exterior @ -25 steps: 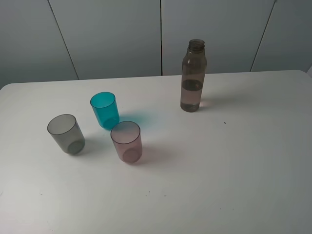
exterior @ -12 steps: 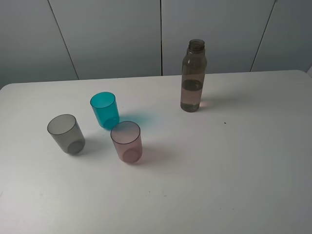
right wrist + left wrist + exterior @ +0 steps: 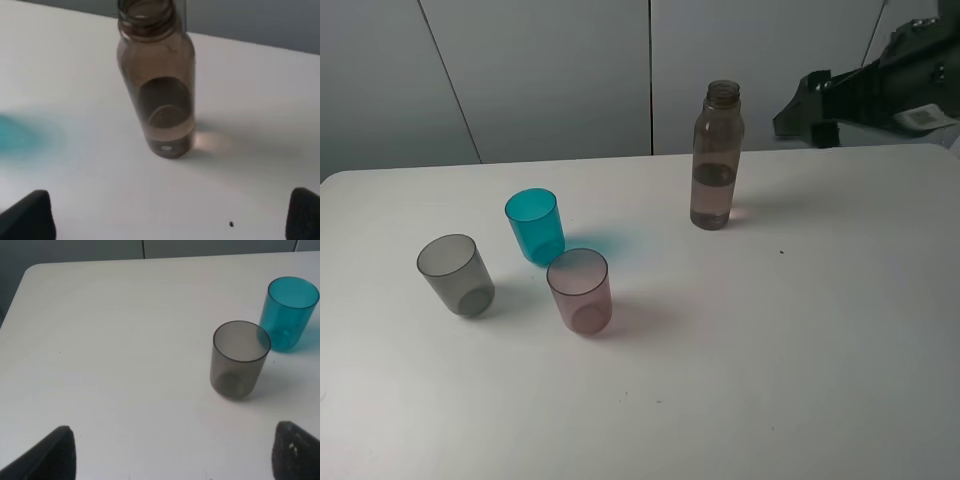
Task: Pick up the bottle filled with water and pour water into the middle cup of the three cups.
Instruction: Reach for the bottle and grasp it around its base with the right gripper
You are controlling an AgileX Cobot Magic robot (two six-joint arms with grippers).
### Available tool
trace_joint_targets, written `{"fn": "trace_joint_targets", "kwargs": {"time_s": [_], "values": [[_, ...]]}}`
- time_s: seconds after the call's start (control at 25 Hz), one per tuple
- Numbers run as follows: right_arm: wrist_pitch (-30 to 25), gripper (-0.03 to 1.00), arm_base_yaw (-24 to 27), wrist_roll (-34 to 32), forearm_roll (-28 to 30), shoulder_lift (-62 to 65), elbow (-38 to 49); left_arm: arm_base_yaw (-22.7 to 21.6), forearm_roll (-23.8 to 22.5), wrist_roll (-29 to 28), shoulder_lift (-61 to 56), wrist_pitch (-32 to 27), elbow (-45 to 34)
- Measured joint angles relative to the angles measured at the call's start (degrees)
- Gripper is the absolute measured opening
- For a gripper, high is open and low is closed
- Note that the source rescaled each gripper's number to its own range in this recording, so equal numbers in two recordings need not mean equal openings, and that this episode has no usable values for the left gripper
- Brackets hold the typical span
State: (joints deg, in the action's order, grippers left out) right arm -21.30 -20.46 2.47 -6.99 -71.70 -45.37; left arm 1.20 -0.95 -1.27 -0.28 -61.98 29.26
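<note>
approach step, i judge — my right gripper (image 3: 164, 216) hangs released, fingers spread wide, nothing between them. tall slim smoky brown-grey plastic bottle (image 3: 157, 100) stands dead ahead of my jaws, apart from them, on the white table (image 3: 260, 100). its long axis is vertical, open threaded neck pointing up, water (image 3: 167, 127) in its lower part. next move calls for going forward and down, jaws astride the body, then closing. translucent teal plastic tumbler (image 3: 535, 225) sits left of the bottle — well apart.

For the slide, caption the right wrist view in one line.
Open right gripper facing the uncapped bottle, partly filled with water, upright on the white table.
</note>
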Motion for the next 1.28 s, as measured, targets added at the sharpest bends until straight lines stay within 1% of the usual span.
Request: {"fn": "trace_joint_targets", "kwargs": {"time_s": [0.12, 0.32, 0.52, 0.8, 1.0, 1.28], "values": [[4.27, 1.0, -2.04, 0.0, -0.8, -6.02, 0.0, 0.0, 0.0, 0.0, 0.0, 0.0, 0.0], [6.89, 1.0, -2.37, 0.0, -1.1, -14.62, 0.0, 0.0, 0.0, 0.0, 0.0, 0.0, 0.0], [13.26, 1.0, -2.54, -0.83, -1.1, -21.99, 0.11, 0.0, 0.0, 0.0, 0.0, 0.0, 0.0], [25.99, 1.0, -5.06, -1.08, -1.1, -29.6, 1.12, 0.0, 0.0, 0.0, 0.0, 0.0, 0.0], [33.85, 1.0, -5.09, -1.08, -1.1, -32.9, 2.37, 0.0, 0.0, 0.0, 0.0, 0.0, 0.0], [52.22, 1.0, -5.09, -2.47, -1.1, -36.82, 6.21, 0.0, 0.0, 0.0, 0.0, 0.0, 0.0]]}}
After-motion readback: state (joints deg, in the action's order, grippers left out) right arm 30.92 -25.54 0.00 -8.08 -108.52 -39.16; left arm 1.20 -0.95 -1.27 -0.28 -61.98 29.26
